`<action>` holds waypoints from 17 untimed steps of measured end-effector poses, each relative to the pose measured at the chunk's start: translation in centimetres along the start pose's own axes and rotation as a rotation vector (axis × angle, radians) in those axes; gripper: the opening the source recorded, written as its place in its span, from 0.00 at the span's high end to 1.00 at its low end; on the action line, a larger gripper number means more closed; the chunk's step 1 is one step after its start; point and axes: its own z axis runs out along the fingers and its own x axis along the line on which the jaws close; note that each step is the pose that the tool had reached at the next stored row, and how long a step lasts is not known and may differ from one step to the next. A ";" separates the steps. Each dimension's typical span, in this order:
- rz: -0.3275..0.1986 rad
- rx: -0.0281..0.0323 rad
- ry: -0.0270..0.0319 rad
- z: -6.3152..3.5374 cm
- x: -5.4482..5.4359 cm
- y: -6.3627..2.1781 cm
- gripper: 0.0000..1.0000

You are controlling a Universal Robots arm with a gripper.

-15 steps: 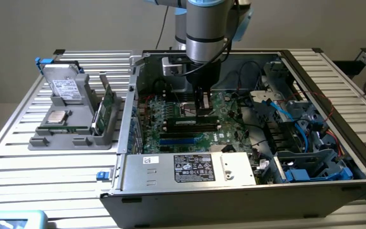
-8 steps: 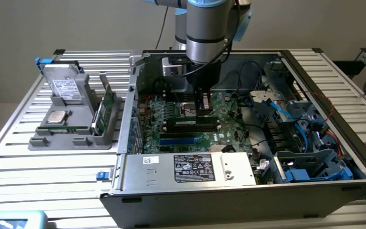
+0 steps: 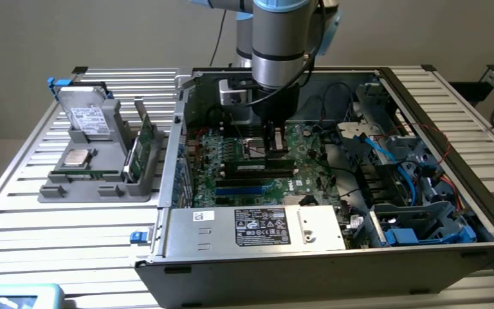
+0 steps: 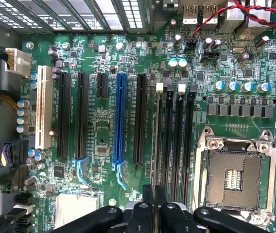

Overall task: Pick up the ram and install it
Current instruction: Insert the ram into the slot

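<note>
The gripper (image 4: 153, 190) clenches one ram (image 4: 154, 136) edge-on over the motherboard's (image 4: 99, 126) memory slots, beside one empty CPU socket (image 4: 235, 179).

Item: 1 UR arm (image 3: 277, 38), silver-grey w/ blue trim. Last seg. vertical, pointing straight down. Pincer (image 3: 273, 152) at lower end, black, closed up: fingers (image 4: 148, 201) parallel, drawn nearly together, only a sliver btwn tips.

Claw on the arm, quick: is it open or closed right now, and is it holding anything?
Claw: closed, gripping the memory stick across its thin upper edge.
</note>
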 end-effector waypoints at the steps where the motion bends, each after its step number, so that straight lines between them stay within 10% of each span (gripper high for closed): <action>1: 0.000 0.0002 -0.0017 0.01 0.0 0.00 0.87; 17: 0.001 0.0077 -0.0052 0.18 -0.3 0.11 0.87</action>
